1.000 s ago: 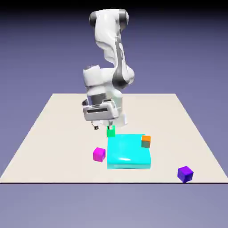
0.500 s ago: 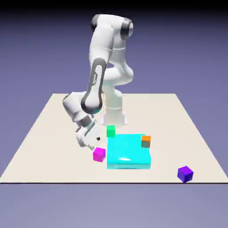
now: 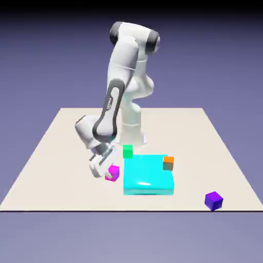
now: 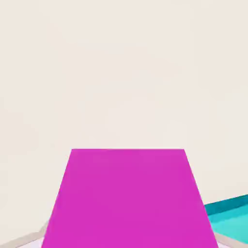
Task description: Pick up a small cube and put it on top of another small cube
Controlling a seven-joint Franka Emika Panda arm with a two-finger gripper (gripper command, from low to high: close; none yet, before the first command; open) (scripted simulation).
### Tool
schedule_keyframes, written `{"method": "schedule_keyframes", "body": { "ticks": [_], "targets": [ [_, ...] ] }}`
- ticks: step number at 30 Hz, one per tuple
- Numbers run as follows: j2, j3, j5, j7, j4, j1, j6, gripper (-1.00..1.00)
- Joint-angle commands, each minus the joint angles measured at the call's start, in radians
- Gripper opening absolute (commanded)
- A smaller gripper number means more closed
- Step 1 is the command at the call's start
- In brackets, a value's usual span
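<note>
My big blue block (image 3: 148, 174) sits right of the middle of the exterior view. My pincer (image 3: 109, 173) is closed on the pink cube (image 3: 113, 173), left of it. The purple cube (image 3: 213, 201) is at lower right.

The pale counter (image 3: 56, 154) is carrying a cyan block (image 3: 148, 177), a green cube (image 3: 128, 151) and, near its front edge, a purple cube (image 3: 213, 201). An orange-and-grey cube (image 3: 168, 163) is perhaps resting there too.
</note>
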Motion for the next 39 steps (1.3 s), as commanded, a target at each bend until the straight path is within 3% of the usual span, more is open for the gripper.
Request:
{"method": "schedule_keyframes", "body": {
  "ticks": [1,9,39],
  "targets": [
    [-0.035,-0.023,-0.046,0.029,-0.011,0.008,0.006,-1.00],
    [-0.025,0.186,-0.297,-0.008,0.177,0.062,-0.100,-1.00],
    [0.536,1.135,-1.481,-0.511,1.264,-0.025,-0.769,-1.00]
  ]
}}
